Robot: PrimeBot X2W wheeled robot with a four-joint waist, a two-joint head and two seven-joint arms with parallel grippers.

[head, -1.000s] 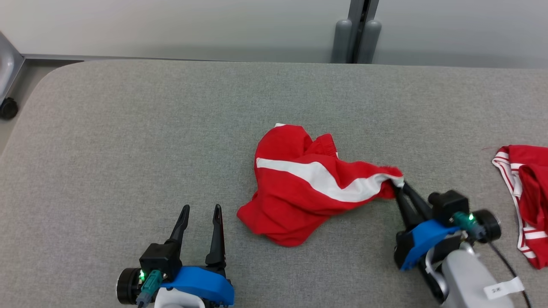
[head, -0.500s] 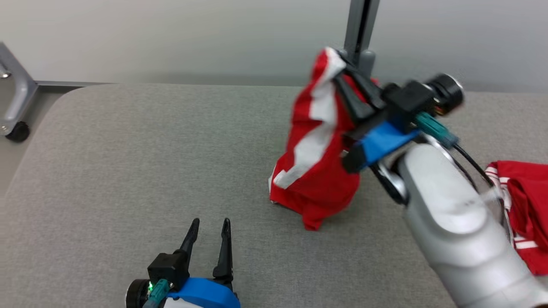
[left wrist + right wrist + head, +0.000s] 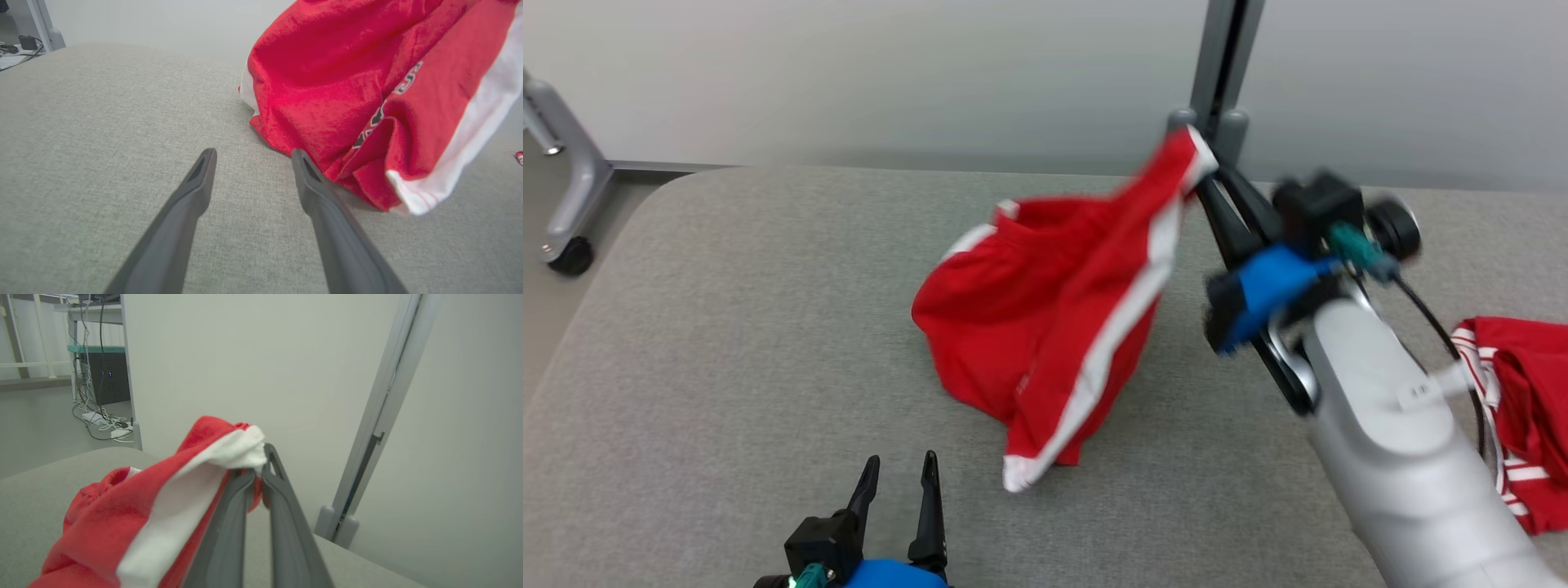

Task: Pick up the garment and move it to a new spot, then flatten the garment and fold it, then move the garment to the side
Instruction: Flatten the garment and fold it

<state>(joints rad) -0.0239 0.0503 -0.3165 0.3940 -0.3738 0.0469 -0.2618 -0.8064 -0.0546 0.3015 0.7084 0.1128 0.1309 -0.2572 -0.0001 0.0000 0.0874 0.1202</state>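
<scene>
- One grey table (image 3: 727, 343) spans the frame's lower two-thirds;
- red garment (image 3: 1045, 302) hangs at centre; the first step, moving it, looks in hand;
- right gripper (image 3: 1205, 173), upper right, pinches its white-trimmed corner; next, I judge: lower, release;
- left gripper (image 3: 900, 459), bottom left-centre, stands parted, empty.

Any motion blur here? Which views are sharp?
Head view: right gripper and the garment corner it holds are smeared, while the left gripper is sharp. Left wrist view: crisp, cloth texture visible. Right wrist view: slightly soft, nearest cloth blurred.

Right arm (image 3: 1388, 425) raised, jaws pinched together; left jaws low, parted.
</scene>
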